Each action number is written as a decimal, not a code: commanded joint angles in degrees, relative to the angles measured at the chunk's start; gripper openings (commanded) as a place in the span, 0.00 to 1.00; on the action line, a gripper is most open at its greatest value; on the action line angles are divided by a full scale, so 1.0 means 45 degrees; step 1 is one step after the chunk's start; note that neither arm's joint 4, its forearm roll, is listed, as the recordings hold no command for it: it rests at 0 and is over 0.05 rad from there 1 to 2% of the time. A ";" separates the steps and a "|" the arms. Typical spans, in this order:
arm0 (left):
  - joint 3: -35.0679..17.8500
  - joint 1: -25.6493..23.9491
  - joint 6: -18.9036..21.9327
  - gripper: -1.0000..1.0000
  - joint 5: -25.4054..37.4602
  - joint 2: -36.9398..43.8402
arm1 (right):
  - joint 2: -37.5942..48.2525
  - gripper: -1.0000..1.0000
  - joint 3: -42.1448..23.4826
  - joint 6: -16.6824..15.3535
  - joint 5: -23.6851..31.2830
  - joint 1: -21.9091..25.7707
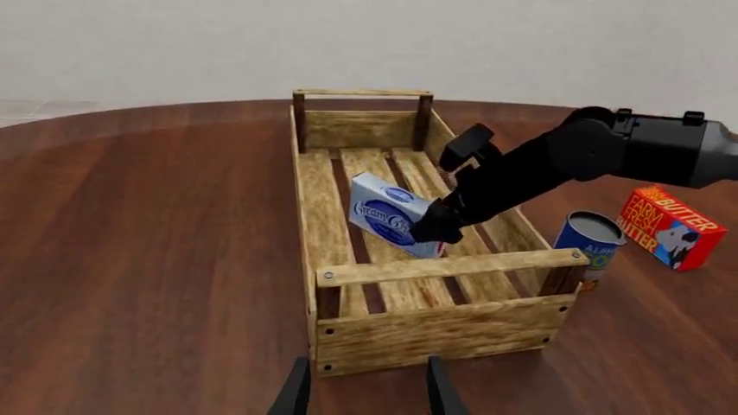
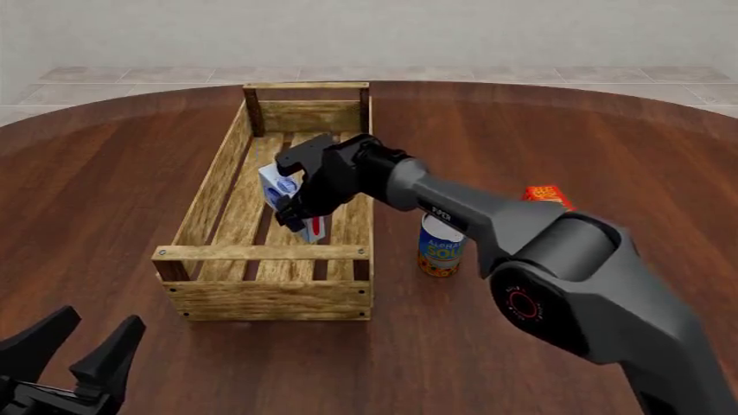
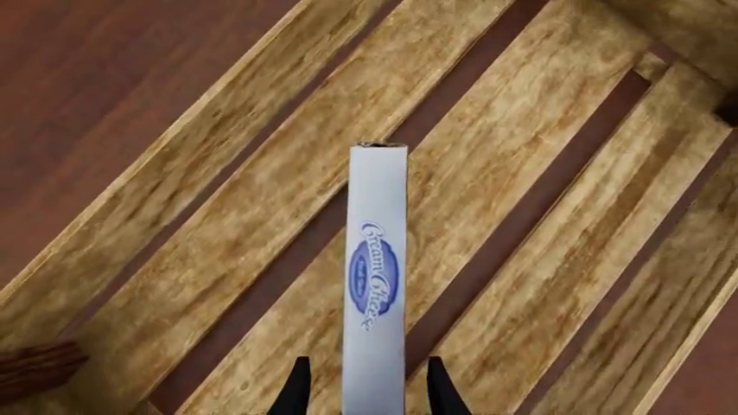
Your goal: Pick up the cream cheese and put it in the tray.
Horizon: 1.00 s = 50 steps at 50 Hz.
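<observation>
1. Nearest the front camera, the left gripper (image 2: 83,341) is seen low at the near-left corner of the table (image 2: 92,173). Its two dark fingers are spread apart with nothing between them, well short of the tray (image 2: 268,298).
2. A strip of bare wood tabletop lies between that gripper and the tray's near end wall, and broad open table is seen along the tray's left side.
3. The tray is set lengthwise, running away from the arms. Its sides are low, and each end carries a raised rail on dark corner posts.
4. The cream cheese (image 2: 275,183) rests inside the tray, about midway along it, on the slatted floor and tilted.
5. The right gripper (image 2: 290,207) is open around the cream cheese, one finger clear of each broad face, as the right wrist view shows with the narrow edge of the box (image 3: 378,285) between the fingertips.
6. The right arm crosses over the tray's right wall to reach in.
7. Just outside that right wall a blue-and-yellow can (image 2: 441,245) stands upright, under the arm.
8. Farther right, well apart from the tray, a red-orange butter box (image 2: 547,195) lies on the table.
</observation>
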 commanded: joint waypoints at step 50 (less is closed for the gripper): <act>0.0003 -0.0062 0.0103 1.00 0.0232 -0.0161 | -0.7850 1.00 0.8224 0.0036 -0.4212 0.1136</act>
